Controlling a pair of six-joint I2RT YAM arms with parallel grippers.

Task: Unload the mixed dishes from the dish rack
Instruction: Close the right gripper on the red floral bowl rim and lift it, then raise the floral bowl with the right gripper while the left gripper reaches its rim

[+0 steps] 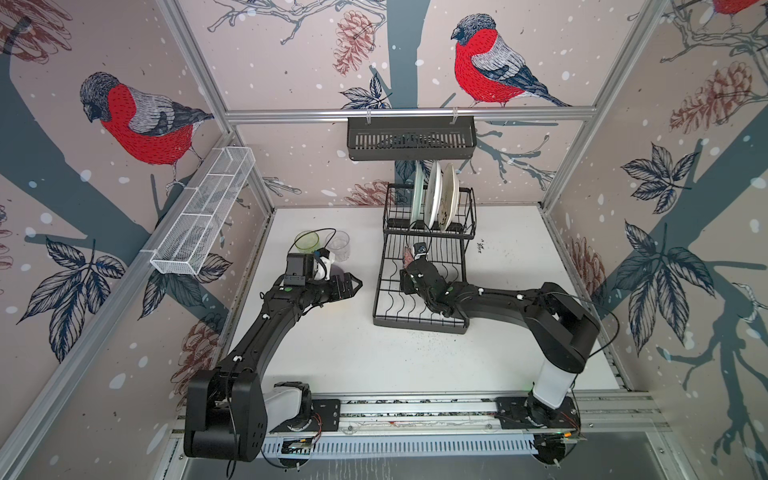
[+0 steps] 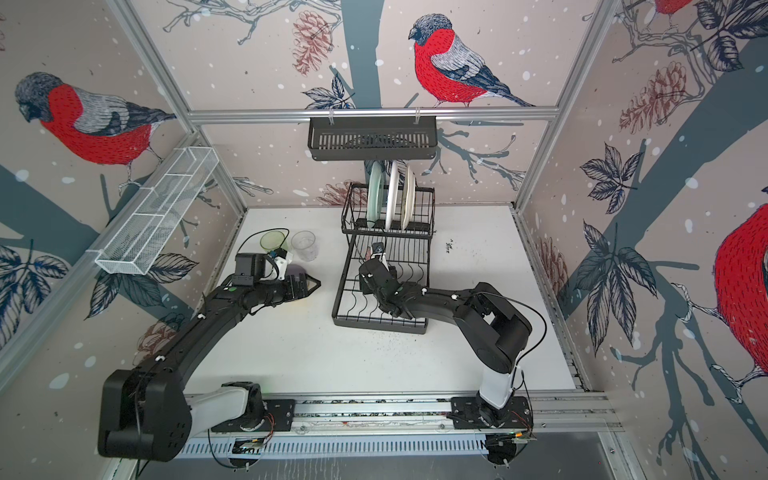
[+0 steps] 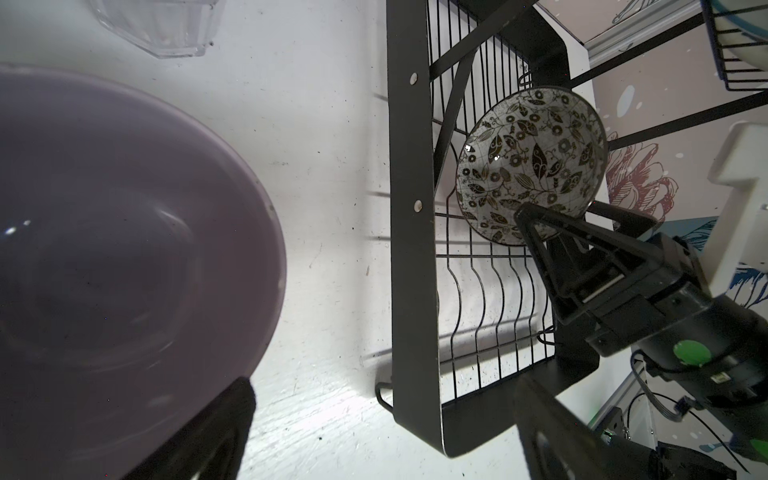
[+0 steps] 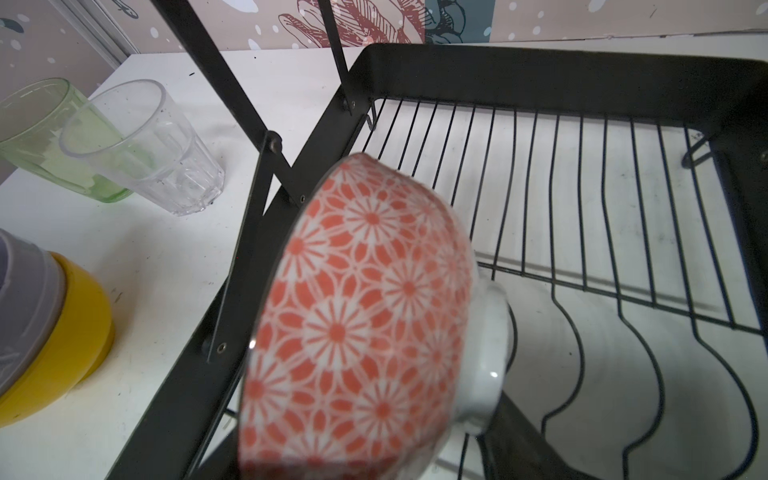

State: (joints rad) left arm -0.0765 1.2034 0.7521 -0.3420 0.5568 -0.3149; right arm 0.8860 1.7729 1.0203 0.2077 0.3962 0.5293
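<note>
Progress: the green glass [image 4: 50,141], clear glass [image 4: 153,153] and the lilac bowl [image 3: 124,257] nested in the yellow bowl [image 4: 70,332] stand on the desk [image 1: 374,365], off the dish rack [image 1: 419,291]. Remaining: three plates [image 1: 436,199] upright in the raised tier, and the pink patterned bowl [image 4: 365,324]. The right tool [image 3: 552,232] grasps this bowl by its rim, tilted on edge over the lower grid tray. The left tool [image 1: 353,284] hangs released beside the stacked bowls, holding nothing
</note>
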